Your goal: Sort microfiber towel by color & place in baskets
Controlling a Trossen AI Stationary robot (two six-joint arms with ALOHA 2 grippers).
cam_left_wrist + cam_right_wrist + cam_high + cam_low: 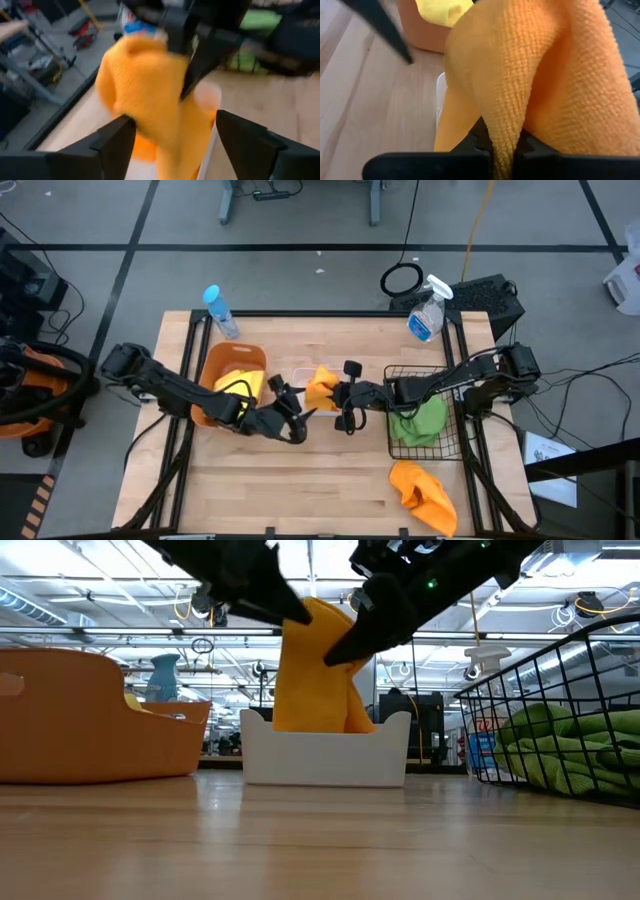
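Right gripper (pixel 502 145): jaws pinched tight on a fold of the orange towel (pixel 321 388), which hangs from them with its lower part down inside the white tub (pixel 325 755) at the table's middle.

Left gripper (pixel 290 412): jaws spread wide, holding nothing, just left of the hanging cloth; in its wrist view the fingers (pixel 112 142) flank the towel without pressing it.

Orange-brown tub (pixel 218 370): left of the white tub, holds a yellow towel (pixel 240 384).

Black wire-mesh basket (pixel 435 445): right of centre, holds green towel (pixel 420 423).

Second orange towel (pixel 424 495): loose on the table (pixel 300 480) at its near right, just beside the mesh basket.

Spray bottle (pixel 428 312) and a blue-capped bottle (pixel 220 311): far edge, not part of the sort.

Handling note, as judgement: the step in hand looks to be settling the orange cloth into the white tub. Best done by lowering the right jaws until most of the fabric folds below the rim, releasing only once no corner drapes over the wall, with the left arm drawn clear to avoid snagging.
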